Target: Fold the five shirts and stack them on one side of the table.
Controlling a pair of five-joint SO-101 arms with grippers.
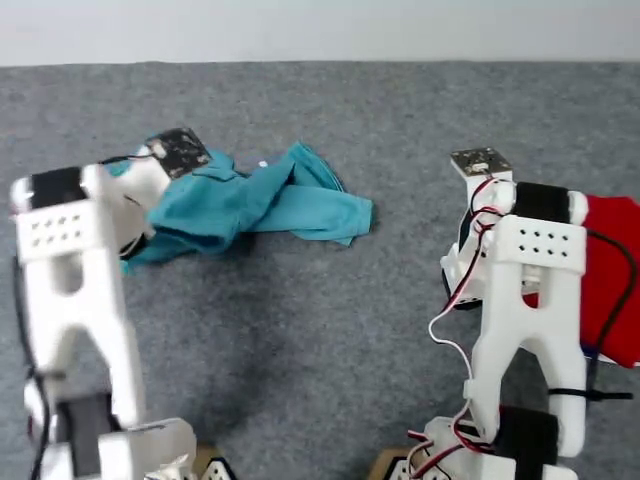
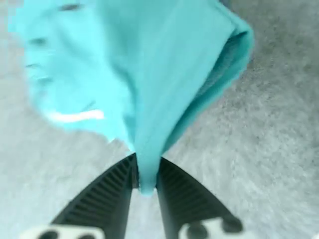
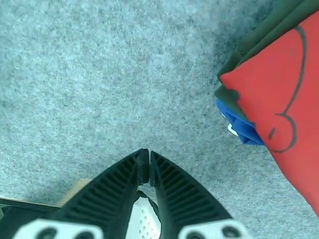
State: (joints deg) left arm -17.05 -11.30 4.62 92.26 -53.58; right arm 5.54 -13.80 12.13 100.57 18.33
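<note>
One teal shirt (image 1: 250, 205) lies bunched and unfolded on the grey desk (image 1: 300, 330), well apart from the stack (image 1: 612, 270) of folded shirts. The left fingers (image 2: 112, 191) sit at the shirt's end farthest from the stack, pinched tight on a narrow fold of its cloth, which fans out from the grip. The right fingers (image 3: 117, 186) are pressed together with nothing between them, over bare desk just beside the stack, on the side facing the teal shirt. The stack has a red shirt (image 3: 279, 99) on top, with a blue layer (image 3: 239, 124) and a dark layer (image 3: 259, 40) under it. The step in hand looks like spreading the teal shirt flat before folding. To do it well, the pull should probably run away from the stack so the bunch opens. The right fingers would need to part and pin the nearer end, so the cloth stretches instead of sliding
</note>
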